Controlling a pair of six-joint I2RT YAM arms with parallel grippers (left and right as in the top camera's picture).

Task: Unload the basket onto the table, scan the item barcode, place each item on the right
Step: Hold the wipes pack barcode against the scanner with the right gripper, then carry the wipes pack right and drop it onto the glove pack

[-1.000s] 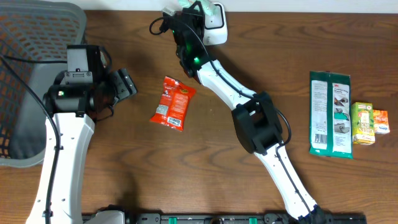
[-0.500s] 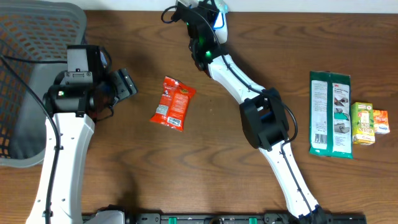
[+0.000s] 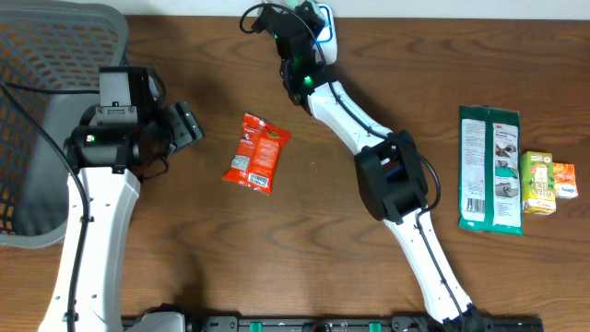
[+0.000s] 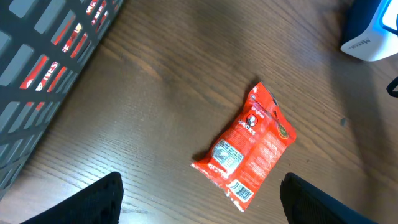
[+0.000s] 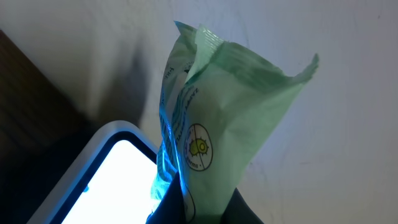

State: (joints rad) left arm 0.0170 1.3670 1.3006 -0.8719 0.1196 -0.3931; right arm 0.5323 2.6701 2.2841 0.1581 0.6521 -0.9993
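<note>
My right gripper is shut on a pale green packet with a round yellow logo. It holds the packet upright beside the glowing window of the white scanner, and blue light falls on the packet's edge. In the overhead view this gripper is at the table's far edge by the scanner. The packet's barcode does not show. My left gripper is open, hanging above the table near a red snack packet.
The red snack packet lies flat left of centre, barcode up. A dark mesh basket stands at the far left. At the right lie a green flat package and two small juice cartons.
My right arm shifted the green packet slightly right and down beside the scanner, then held almost still. The left arm has not moved.
</note>
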